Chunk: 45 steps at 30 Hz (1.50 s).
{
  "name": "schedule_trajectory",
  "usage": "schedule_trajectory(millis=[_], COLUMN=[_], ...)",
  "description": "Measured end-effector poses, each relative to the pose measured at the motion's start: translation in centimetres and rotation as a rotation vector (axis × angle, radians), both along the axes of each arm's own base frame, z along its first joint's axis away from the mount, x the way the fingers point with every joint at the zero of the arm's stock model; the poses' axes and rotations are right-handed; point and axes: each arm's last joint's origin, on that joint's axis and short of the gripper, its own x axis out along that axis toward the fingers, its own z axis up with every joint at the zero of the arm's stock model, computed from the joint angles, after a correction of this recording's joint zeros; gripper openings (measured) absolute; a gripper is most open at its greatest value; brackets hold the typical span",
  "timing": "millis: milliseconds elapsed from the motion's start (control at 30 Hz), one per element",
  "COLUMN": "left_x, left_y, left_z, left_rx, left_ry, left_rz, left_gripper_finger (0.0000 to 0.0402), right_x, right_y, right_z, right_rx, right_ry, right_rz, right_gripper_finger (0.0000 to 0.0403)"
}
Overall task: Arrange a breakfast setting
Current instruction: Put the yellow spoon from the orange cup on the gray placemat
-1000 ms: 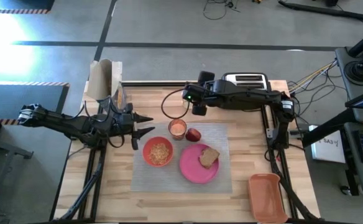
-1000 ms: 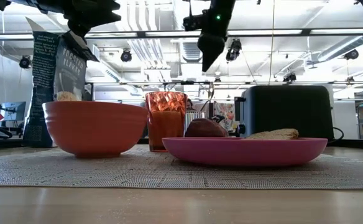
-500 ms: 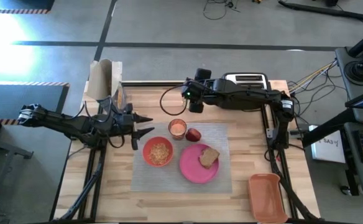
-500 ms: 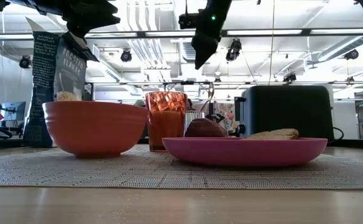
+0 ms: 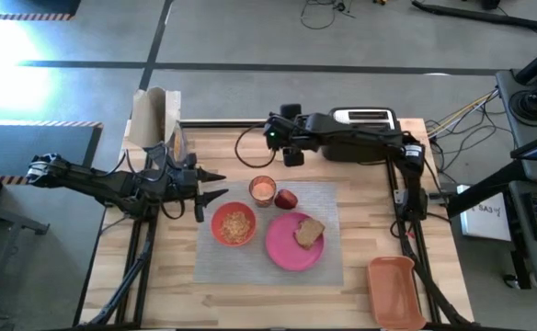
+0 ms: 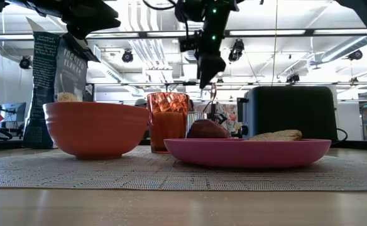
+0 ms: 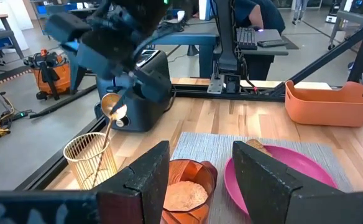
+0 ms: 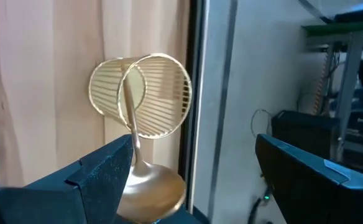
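On the grey placemat [image 5: 333, 267] stand the orange-red bowl [image 5: 234, 224] with cereal, the glass of orange-pink drink [image 5: 262, 189], the red fruit [image 5: 286, 199] and the pink plate [image 5: 287, 248] with the toast slice [image 5: 309, 232]. A gold spoon [image 8: 145, 180] stands bowl-up in a gold wire holder [image 8: 141, 96] at the table's far edge. My right gripper [image 8: 194, 180] is open just above it, pointing down, with the spoon's bowl between its fingers close to one finger. My left gripper [image 5: 215, 184] is open and empty, left of the bowl.
The black-and-silver toaster [image 5: 365, 118] stands at the far edge under my right arm. An orange bin [image 5: 395, 290] is at the near right corner. A cereal bag [image 5: 154, 118] stands at the far left corner. A cable loop [image 5: 248, 152] hangs from my right arm's wrist.
My right gripper has gone a little toward the table's left edge, turned at the wrist, and come down toward the spoon in the wire holder.
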Motion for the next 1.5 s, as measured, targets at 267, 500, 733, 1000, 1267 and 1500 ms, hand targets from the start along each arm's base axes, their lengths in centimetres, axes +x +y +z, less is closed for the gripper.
schedule_trajectory(millis=[267, 500, 733, 1000, 1267, 1500], left_x=[-0.1, -0.1, -0.2, -0.3, -0.3, -0.3], left_y=[0.1, 0.2, 0.2, 0.2, 0.2, 0.2], left_z=[0.0, -0.2, -0.3, -0.4, -0.4, -0.5], left_rx=[0.006, 0.015, 0.018, 0.021, 0.021, 0.022], left_ry=[0.003, 0.021, 0.034, 0.048, 0.050, 0.054], left_rz=[0.021, 0.048, 0.049, 0.050, 0.050, 0.050], left_gripper_finger=[0.0160, 0.0160, 0.0160, 0.0160, 0.0160, 0.0160], right_x=[0.7, 1.1, 1.2, 1.2, 1.2, 1.2], right_y=[-0.4, -0.9, -1.0, -1.0, -1.0, -1.0], right_z=[-2.3, -4.3, -5.2, -5.6, -5.6, -5.6], right_rx=[0.016, 0.025, -0.026, -0.018, -0.017, -0.014], right_ry=[0.103, 0.190, 0.273, 0.298, 0.292, 0.280], right_rz=[0.019, 0.030, 0.044, 0.047, 0.041, 0.024], right_gripper_finger=[0.0327, 0.0327, 0.0327, 0.0327, 0.0251, 0.0174])
